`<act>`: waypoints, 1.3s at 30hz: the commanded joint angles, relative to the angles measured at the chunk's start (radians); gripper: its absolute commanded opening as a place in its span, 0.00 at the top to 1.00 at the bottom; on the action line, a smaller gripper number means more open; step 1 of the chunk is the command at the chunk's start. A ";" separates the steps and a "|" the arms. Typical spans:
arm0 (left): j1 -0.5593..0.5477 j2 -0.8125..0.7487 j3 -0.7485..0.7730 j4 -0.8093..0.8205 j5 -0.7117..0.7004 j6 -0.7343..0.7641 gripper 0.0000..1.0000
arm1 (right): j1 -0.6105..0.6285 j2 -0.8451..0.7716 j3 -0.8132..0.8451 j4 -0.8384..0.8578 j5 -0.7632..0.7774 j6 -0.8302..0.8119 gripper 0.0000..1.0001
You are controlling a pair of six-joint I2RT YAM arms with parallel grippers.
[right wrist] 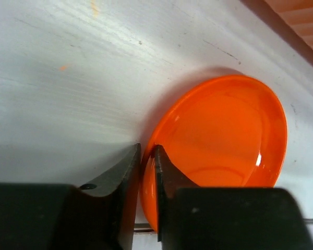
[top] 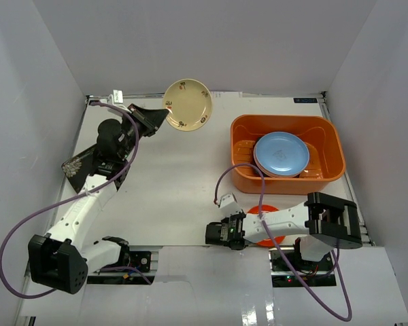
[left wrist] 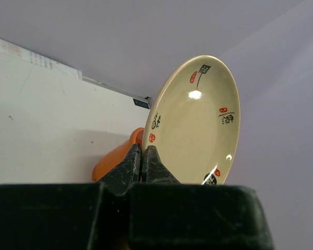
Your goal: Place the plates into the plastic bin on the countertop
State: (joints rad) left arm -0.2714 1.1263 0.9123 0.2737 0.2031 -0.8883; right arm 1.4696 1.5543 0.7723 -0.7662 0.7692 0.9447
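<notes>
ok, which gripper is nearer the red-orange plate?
Right. The right gripper is clamped on the rim of the red-orange plate; the left gripper is far across the table, holding the cream plate aloft.

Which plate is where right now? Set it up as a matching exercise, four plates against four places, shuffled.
Plates:
1. cream plate
2. blue plate
3. red-orange plate
4. black floral plate

Places:
A. lying in the orange bin
B. at the countertop's left edge, beside the left arm
C. held up off the surface by the left gripper
D. near the countertop's front edge, rim pinched by the right gripper

Pairs: 1-C, 2-A, 3-D, 4-B
</notes>
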 commanded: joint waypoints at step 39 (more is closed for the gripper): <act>-0.006 -0.211 0.188 -0.298 0.028 0.140 1.00 | -0.851 -0.403 0.269 0.645 -0.355 -0.951 0.92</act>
State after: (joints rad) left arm -0.2726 0.8703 1.1160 -0.0555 0.1707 -0.7116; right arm 0.7067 1.1122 1.0607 -0.2581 0.6086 0.0528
